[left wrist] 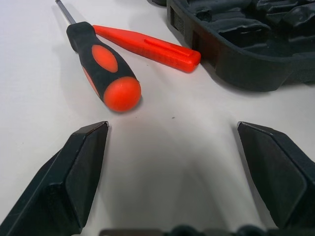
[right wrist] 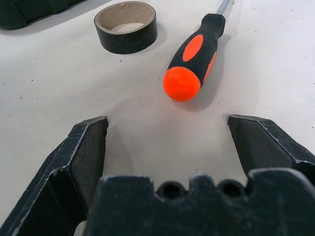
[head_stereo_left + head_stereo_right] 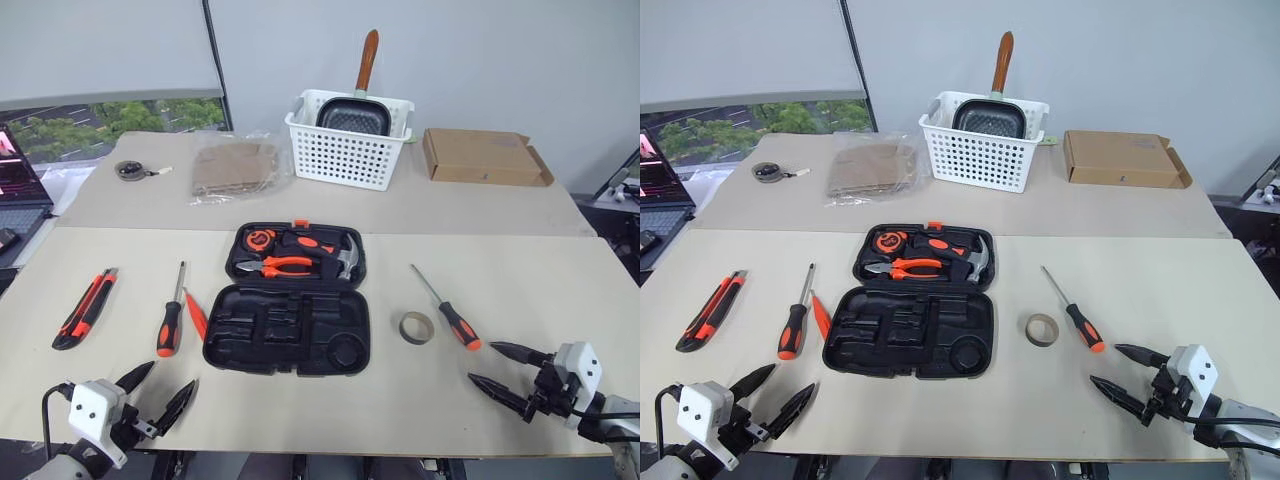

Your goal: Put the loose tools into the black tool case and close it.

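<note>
Some tools packed already: the black tool case (image 3: 288,315) lies open mid-table, near half's recesses empty. Both pincers hover at the near edge, jaws spread wide, holding nothing. The right gripper (image 3: 497,366) looks best placed – the right screwdriver (image 3: 448,310) sits just beyond it, orange butt end toward the fingers, shaft running away to the far left, so I'd guess a short push forward gets the handle. Tape ring (image 3: 417,327) is just left of that handle, between it and the case. The left gripper (image 3: 156,391) faces the left screwdriver (image 3: 171,318) the same way – butt near, tip far – with the small orange flat tool (image 3: 196,315) beside it, hard by the case. Utility knife (image 3: 85,309) is further left
</note>
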